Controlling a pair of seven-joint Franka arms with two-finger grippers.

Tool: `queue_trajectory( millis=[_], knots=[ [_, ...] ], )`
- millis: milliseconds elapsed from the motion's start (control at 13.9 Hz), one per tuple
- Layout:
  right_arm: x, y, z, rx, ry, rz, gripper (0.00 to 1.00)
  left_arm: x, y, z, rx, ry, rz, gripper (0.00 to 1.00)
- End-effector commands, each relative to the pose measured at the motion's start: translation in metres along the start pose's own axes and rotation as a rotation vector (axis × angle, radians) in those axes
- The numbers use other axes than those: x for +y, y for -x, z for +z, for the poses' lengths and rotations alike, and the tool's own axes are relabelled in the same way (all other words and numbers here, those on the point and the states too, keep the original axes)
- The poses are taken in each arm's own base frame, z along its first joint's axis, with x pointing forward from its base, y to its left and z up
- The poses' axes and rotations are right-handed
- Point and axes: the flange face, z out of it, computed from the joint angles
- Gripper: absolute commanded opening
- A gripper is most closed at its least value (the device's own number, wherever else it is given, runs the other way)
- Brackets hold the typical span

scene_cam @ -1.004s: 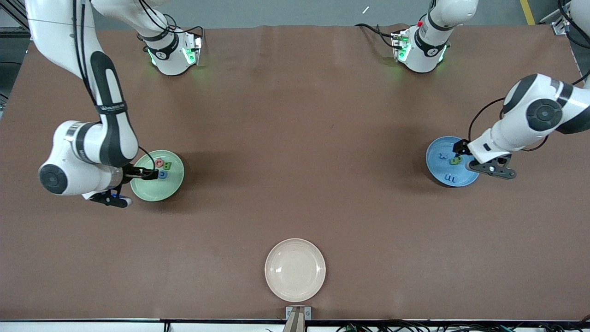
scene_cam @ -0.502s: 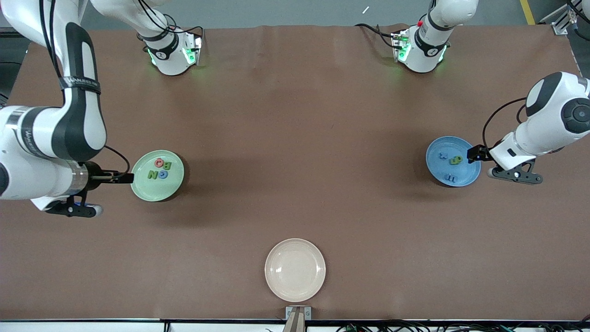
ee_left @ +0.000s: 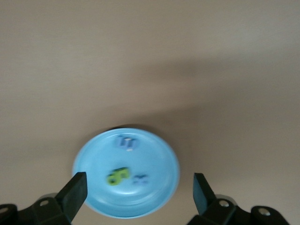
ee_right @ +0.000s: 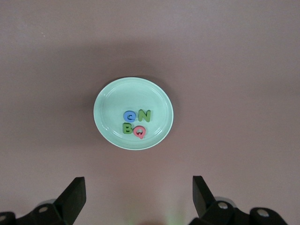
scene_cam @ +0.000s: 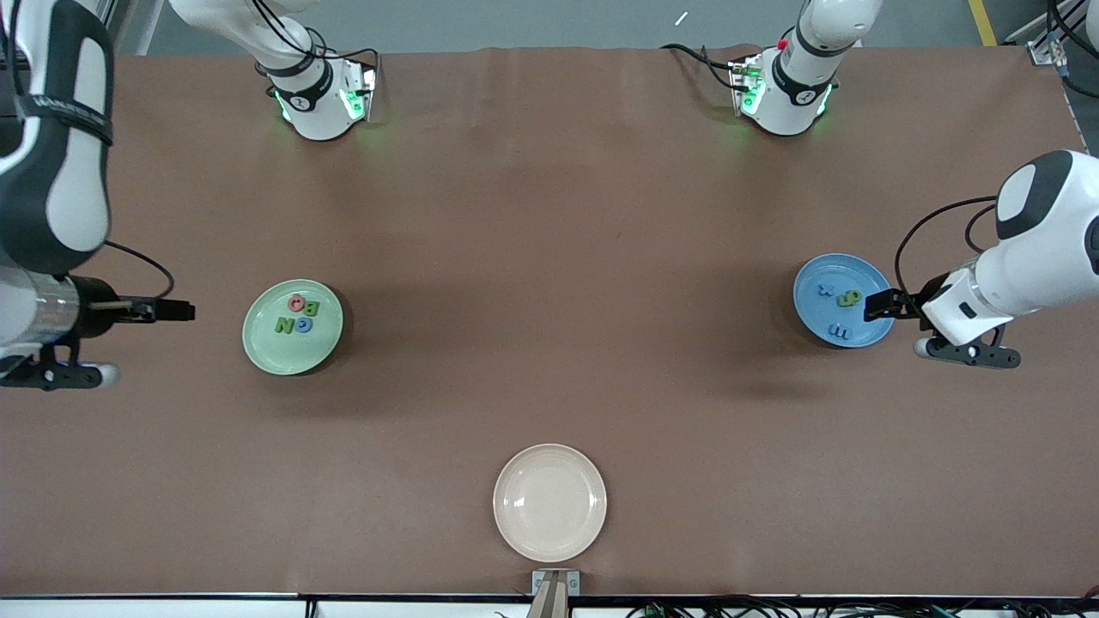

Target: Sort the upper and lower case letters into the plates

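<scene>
In the front view, a brown table carries three plates: a pale mint green plate [scene_cam: 293, 327] toward the right arm's end, a bright blue plate [scene_cam: 844, 299] toward the left arm's end, and an empty cream plate [scene_cam: 549, 502] between them, nearest the camera. Four capitals sit in the mint plate: a green N [scene_cam: 283, 325], a green B [scene_cam: 312, 306], a blue G [scene_cam: 303, 325] and a pink-red round letter [scene_cam: 296, 302]. The blue plate holds a blue m [scene_cam: 839, 331], a green letter [scene_cam: 849, 297] and a small blue x [scene_cam: 826, 289]. The right gripper [scene_cam: 176, 311] hangs over bare table beside the mint plate; the left gripper [scene_cam: 884, 305] is over the blue plate's rim. In the left wrist view, the left gripper's fingers [ee_left: 72, 195] stand wide apart and empty above the blue plate. In the right wrist view, the right gripper's fingers [ee_right: 75, 196] are likewise spread and empty, the mint plate well clear of them. No letter lies loose on the table, so sorting looks finished; the next move likely only calls for both arms to clear the plates.
</scene>
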Motion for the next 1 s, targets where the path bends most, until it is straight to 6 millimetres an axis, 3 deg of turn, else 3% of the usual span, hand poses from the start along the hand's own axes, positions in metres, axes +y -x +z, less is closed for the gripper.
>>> queue_trajectory(
  millis=[0, 143, 645, 932],
  knots=[
    [-0.004, 0.027, -0.029, 0.034, -0.02, -0.022, 1.0, 0.016, -0.009, -0.02, -0.025, -0.003, -0.028, 0.99],
    [-0.004, 0.03, -0.037, 0.058, -0.02, -0.027, 1.0, 0.029, -0.01, -0.021, -0.04, -0.008, -0.029, 0.99],
    [0.001, 0.024, -0.038, 0.092, -0.003, -0.019, 1.0, 0.098, -0.013, -0.031, -0.021, 0.009, -0.087, 0.99],
    [0.013, 0.022, -0.035, 0.096, -0.035, -0.016, 1.0, 0.099, -0.007, -0.052, 0.023, -0.074, -0.114, 0.99]
  ],
)
